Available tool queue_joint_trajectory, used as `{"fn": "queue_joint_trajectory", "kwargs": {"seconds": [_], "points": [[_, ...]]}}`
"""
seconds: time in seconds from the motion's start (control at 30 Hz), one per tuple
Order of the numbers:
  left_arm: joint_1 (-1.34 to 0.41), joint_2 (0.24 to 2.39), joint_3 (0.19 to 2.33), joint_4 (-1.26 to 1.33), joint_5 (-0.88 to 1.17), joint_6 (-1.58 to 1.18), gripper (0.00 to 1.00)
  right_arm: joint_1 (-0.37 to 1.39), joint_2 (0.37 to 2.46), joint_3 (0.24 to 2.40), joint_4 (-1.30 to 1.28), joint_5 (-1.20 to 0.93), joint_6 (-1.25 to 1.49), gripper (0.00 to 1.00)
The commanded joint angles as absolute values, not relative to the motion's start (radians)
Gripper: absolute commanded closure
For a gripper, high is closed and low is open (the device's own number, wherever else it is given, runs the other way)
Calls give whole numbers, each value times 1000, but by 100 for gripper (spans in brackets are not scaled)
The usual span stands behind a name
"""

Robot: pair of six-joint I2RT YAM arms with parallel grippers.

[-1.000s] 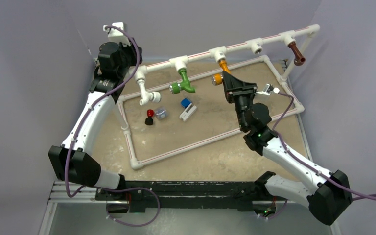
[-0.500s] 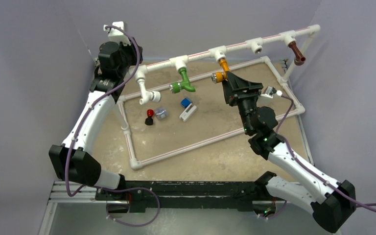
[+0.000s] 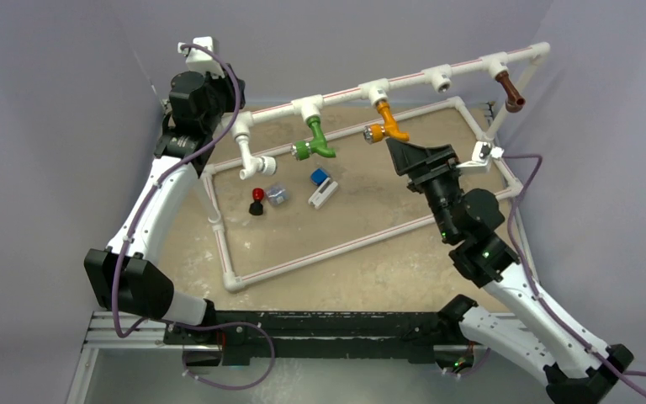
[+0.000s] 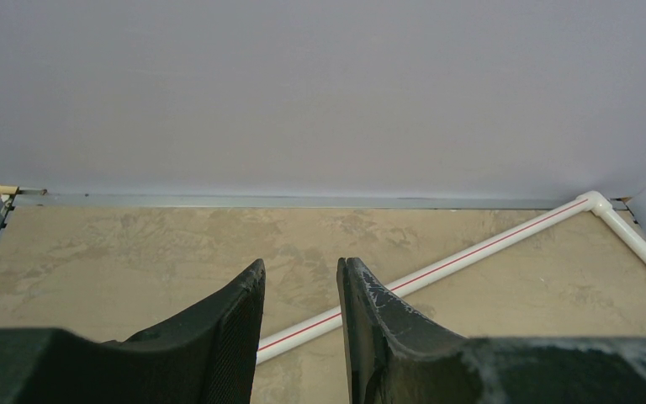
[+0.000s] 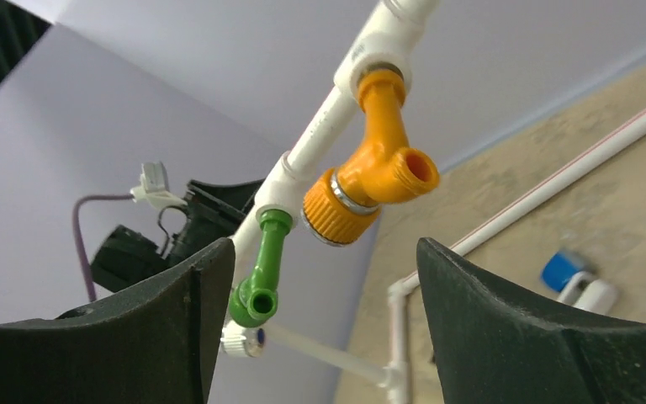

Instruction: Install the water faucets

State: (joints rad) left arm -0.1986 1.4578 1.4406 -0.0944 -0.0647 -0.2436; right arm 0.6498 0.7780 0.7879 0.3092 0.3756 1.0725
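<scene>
In the top view, the orange faucet (image 3: 384, 124) hangs from the white pipe (image 3: 341, 94), with the green faucet (image 3: 317, 141) at its 9 o'clock and the brown faucet (image 3: 510, 91) at its 2 o'clock. The right end effector (image 3: 397, 156) sits released at its 4 o'clock, not touching it. In the left wrist view, the left end effector (image 4: 301, 265) hovers over the tabletop (image 4: 135, 244), fingers narrowly apart and empty. In the right wrist view, wide-spread fingers frame the orange and green faucets, touching neither.
</scene>
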Motion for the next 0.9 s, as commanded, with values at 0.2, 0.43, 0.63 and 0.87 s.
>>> {"fn": "queue_joint_trajectory", "kwargs": {"seconds": [0.2, 0.43, 0.63, 0.87], "points": [[-201, 1555, 1350, -307, -55, -241, 64, 655, 719, 995, 168, 298, 42, 19], [-201, 1557, 1350, -307, -54, -239, 64, 655, 737, 1049, 97, 202, -541, 16], [-201, 1554, 1350, -308, -58, -238, 64, 655, 790, 1114, -19, 119, -865, 19], [-201, 1556, 1350, -308, -51, -239, 64, 657, 829, 1149, -97, 43, -1070, 18]]}}
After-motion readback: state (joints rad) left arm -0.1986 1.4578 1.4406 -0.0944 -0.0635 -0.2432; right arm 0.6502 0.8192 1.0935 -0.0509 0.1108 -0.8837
